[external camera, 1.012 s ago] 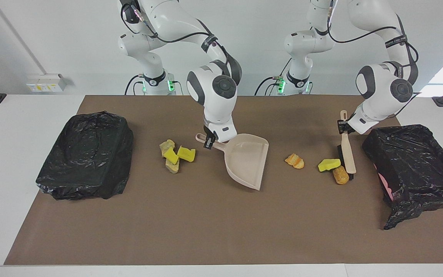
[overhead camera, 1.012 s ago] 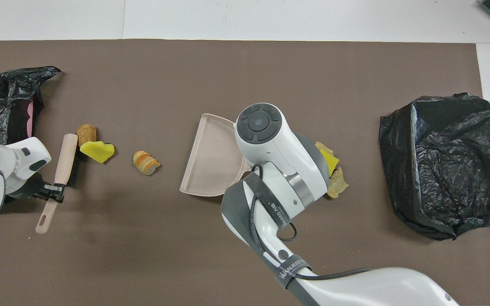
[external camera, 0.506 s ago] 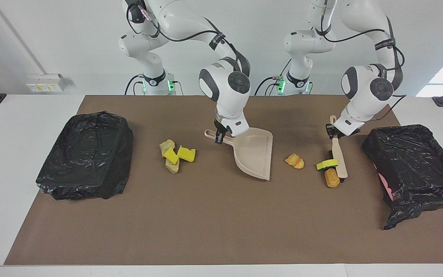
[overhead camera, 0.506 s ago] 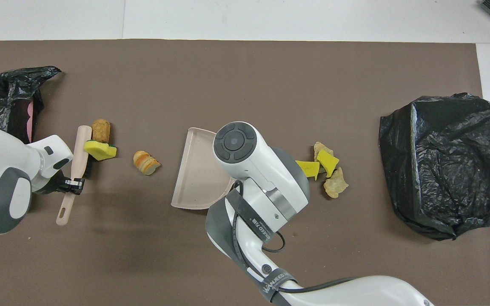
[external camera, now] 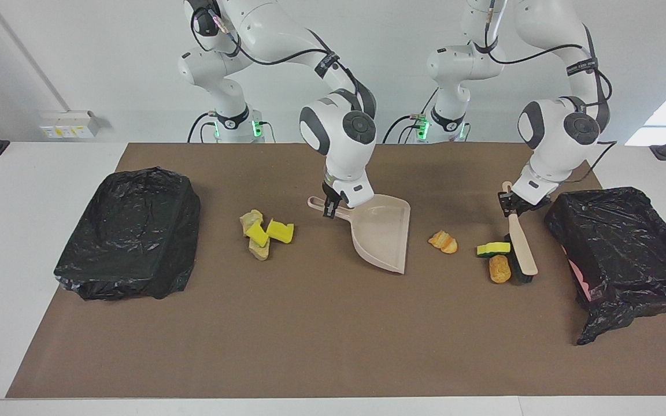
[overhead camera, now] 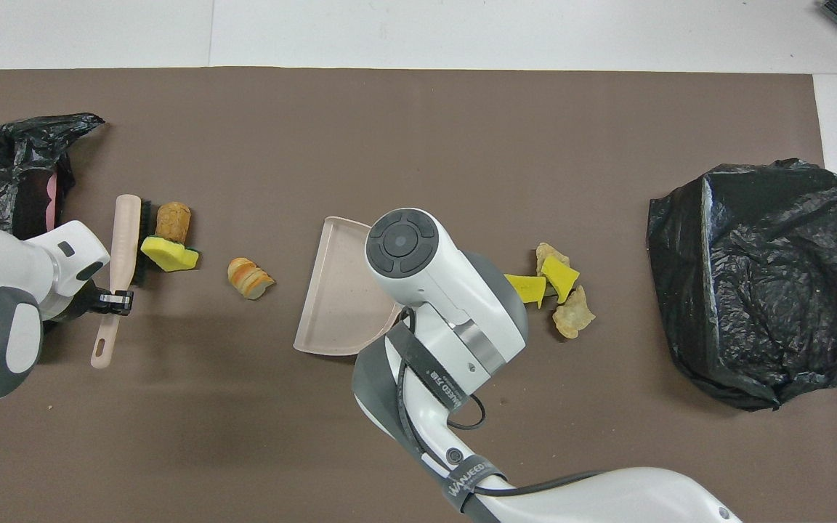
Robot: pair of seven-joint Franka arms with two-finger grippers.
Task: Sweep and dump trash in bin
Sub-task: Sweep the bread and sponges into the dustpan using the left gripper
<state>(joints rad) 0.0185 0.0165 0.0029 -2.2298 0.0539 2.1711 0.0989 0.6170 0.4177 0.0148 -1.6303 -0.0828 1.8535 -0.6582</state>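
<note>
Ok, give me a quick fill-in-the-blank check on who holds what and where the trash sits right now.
1. The right gripper is shut on the handle of the ____.
2. The left gripper is shut on the handle of the ____.
3. The brush head rests beside a yellow sponge wedge and a brown ____ lump.
4. The orange bread piece lies on the mat between the dustpan and the ____.

Missing words: dustpan; brush; bread; brush
</note>
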